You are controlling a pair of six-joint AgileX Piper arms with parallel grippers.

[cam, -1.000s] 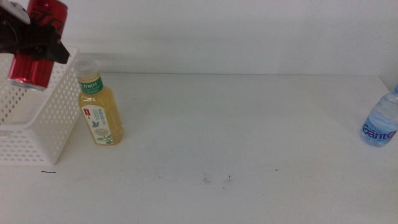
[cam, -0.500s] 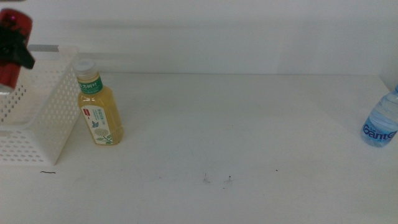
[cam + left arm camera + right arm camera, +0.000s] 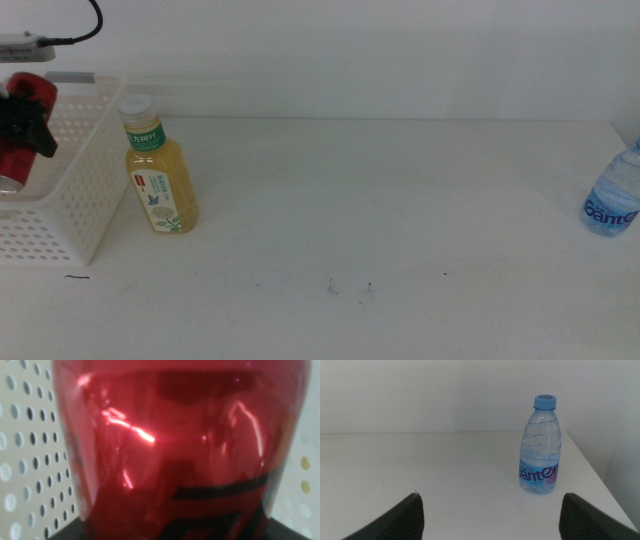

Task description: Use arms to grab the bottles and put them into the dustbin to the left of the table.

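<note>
My left pincer (image 3: 22,122) was black, a black cable (image 3: 85,30) looping above it; the right pincer's (image 3: 490,515) jaws looked dark grey.

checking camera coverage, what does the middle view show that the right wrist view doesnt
Only the middle view shows the left gripper holding the red can inside the white basket, and the tea bottle standing upright just beside the basket's right wall. Only the right wrist view shows the right gripper, its fingers open and well above the table, and the water bottle's blue cap. Both show the water bottle upright near the table's right edge, cut off at the frame edge in the middle view.
</note>
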